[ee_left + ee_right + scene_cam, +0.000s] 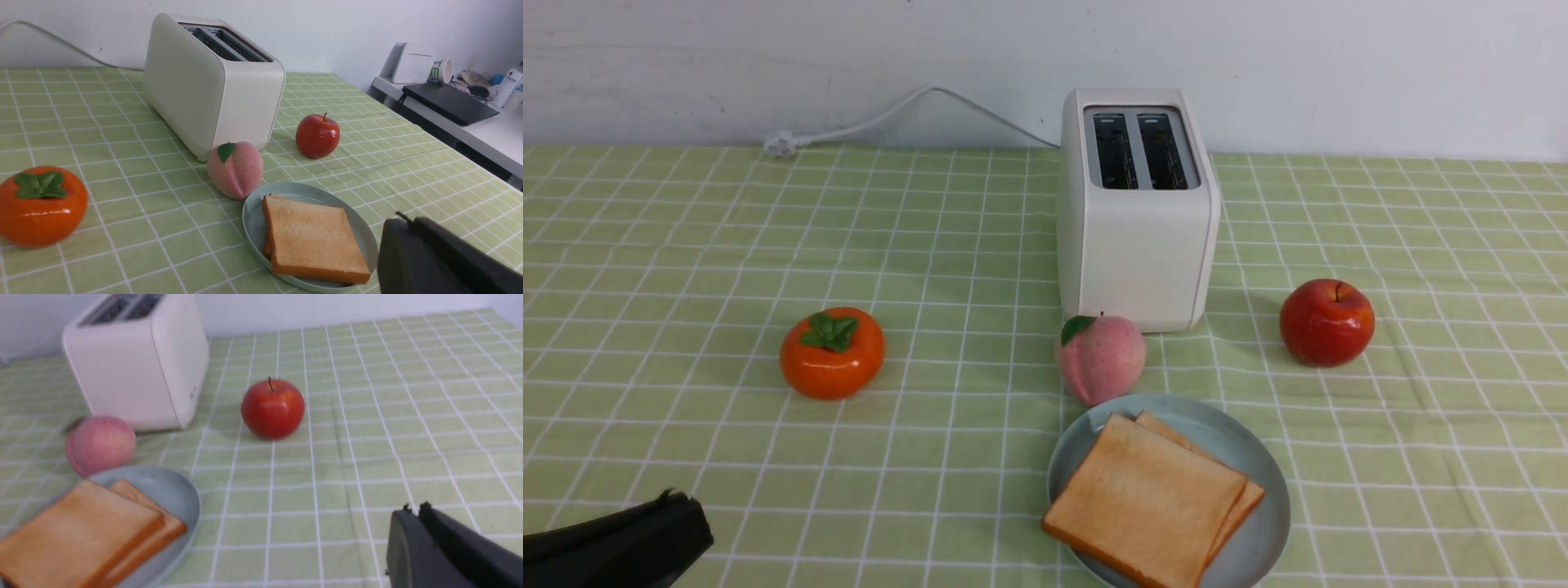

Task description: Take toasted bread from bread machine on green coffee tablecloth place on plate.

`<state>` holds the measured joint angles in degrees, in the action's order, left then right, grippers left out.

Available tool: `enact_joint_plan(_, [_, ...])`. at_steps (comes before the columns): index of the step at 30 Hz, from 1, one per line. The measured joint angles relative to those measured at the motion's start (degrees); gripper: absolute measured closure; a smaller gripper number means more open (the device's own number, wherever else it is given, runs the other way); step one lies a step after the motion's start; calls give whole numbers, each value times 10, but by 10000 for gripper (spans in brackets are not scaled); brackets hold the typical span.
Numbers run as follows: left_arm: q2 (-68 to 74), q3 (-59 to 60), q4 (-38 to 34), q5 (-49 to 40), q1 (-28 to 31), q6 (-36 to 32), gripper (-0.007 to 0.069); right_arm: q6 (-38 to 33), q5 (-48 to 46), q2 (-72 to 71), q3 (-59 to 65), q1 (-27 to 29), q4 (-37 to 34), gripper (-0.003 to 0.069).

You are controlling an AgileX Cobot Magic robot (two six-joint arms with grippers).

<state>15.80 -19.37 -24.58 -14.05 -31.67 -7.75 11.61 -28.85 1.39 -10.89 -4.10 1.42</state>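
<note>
Two slices of toasted bread (1143, 506) lie stacked on the pale blue-grey plate (1217, 437), the lower slice peeking out at the right. The white bread machine (1135, 212) stands behind it on the green coffee tablecloth (686, 245), both dark slots empty. My left gripper (674, 496) is raised at the near left corner, shut and holding nothing. From the left wrist, that gripper (404, 218) only looks close to the plate (253, 216) and toast (310, 237). My right gripper (414, 508) is shut and empty over bare cloth, off to the side of the plate (171, 494).
An orange persimmon (832, 353) sits at the left. A pink peach (1100, 359) lies between toaster and plate, touching the plate's far rim. A red apple (1326, 322) is at the right. The toaster's white cord and plug (780, 144) run along the back wall.
</note>
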Motion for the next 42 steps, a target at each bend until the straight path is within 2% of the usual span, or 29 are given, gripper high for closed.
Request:
enact_joint_plan(7, [-2, 0, -2, -2, 0, 0, 637, -5, 65, -20, 117, 0, 23, 655])
enact_joint_plan(12, [-2, 0, -2, -4, 0, 0, 635, -6, 67, -20, 118, 0, 27, 676])
enact_joint_plan(42, [-2, 0, -2, -4, 0, 0, 616, -6, 65, -20, 118, 0, 33, 664])
